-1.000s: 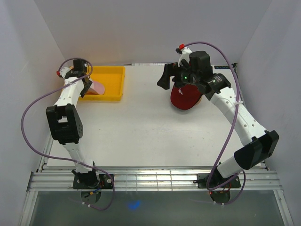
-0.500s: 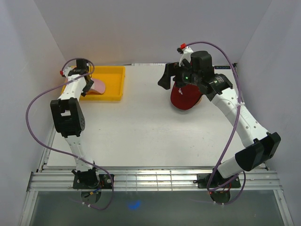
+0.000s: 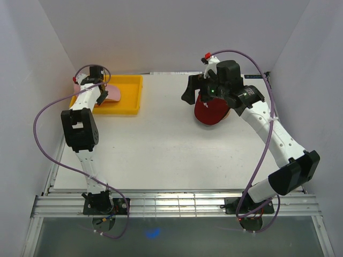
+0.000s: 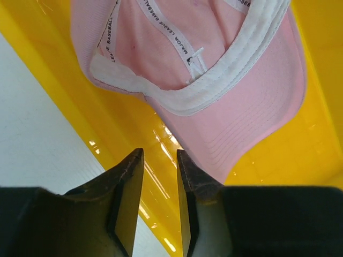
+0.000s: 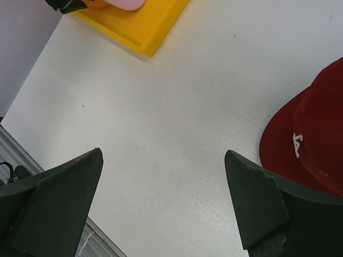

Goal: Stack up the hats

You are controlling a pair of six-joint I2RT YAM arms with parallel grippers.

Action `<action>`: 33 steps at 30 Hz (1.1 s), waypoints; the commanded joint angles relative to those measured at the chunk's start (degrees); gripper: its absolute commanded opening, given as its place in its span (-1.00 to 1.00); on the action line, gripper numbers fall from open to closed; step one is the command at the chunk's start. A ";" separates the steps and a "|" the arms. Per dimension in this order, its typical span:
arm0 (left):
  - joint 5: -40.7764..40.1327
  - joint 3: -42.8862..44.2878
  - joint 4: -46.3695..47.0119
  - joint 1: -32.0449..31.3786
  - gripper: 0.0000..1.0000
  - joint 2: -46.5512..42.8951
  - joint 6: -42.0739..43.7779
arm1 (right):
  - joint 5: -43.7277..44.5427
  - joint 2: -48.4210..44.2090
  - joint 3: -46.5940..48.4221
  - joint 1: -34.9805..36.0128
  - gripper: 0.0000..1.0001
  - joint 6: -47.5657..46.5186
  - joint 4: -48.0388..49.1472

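**Two hats in sight, both only partly shown**

From overhead, the right arm's wrist covers the upper part of the dark red hat (image 3: pixel 210 112) at the upper right of the table (image 3: pixel 161 150). A tan sliver (image 3: pixel 229 113) shows at the hat's right edge, too little to name. In the right wrist view the same hat is cut off by the right border, with only part of the brim and crown and small white stitching visible. The right gripper (image 5: pixel 161 203) hangs above bare table with its fingers spread wide and nothing between them.

The pink hat (image 4: pixel 252 112) lies in the yellow tray (image 3: pixel 136 99) at the upper left, upturned (printed seam tape and white sweatband face the camera). Its crown runs off the top of the left wrist view. The left gripper (image 4: pixel 159 155) sits just beside the brim, its fingers a narrow slit apart with tray floor, the tray's side and some white table showing in the gap. Whether the right-hand finger touches the brim cannot be told.

The table is white and matte. Plain pale walls close it in on three sides, and metal rails (image 3: pixel 177 202) run along the bottom edge of the overhead view.
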 commanded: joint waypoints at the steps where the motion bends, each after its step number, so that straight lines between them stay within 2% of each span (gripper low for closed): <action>1: 0.01 2.37 1.46 -0.19 -0.15 -2.24 1.99 | 0.74 -1.16 0.81 0.04 1.00 -1.28 0.44; 4: 0.36 1.05 2.43 -0.19 -0.02 -2.95 1.91 | 0.56 -1.25 0.37 -0.05 1.00 -1.28 0.53; 7: 1.94 -0.88 2.60 -0.19 0.00 -4.26 -0.02 | 0.65 -1.69 -0.33 -0.05 1.00 -1.20 0.97; 14: 4.67 -6.52 7.52 -0.19 0.20 -7.61 -4.16 | 0.48 -1.69 -0.86 -0.05 1.00 -1.55 1.14; 19: 6.86 -8.44 9.98 -0.19 0.21 -8.57 -6.00 | 1.18 -2.04 -1.30 -0.05 1.00 -2.07 0.97; 23: 7.92 -13.79 14.45 -0.19 0.18 -12.70 -6.88 | 1.35 -2.13 -1.83 -0.05 1.00 -2.43 1.23; 29: 8.71 -17.41 16.92 -0.19 0.13 -17.36 -8.03 | 1.18 -1.87 -2.45 0.04 1.00 -2.43 2.02; 33: 8.63 -16.98 16.58 -0.10 0.13 -15.97 -7.94 | 1.00 -1.87 -2.62 -0.05 1.00 -2.25 2.46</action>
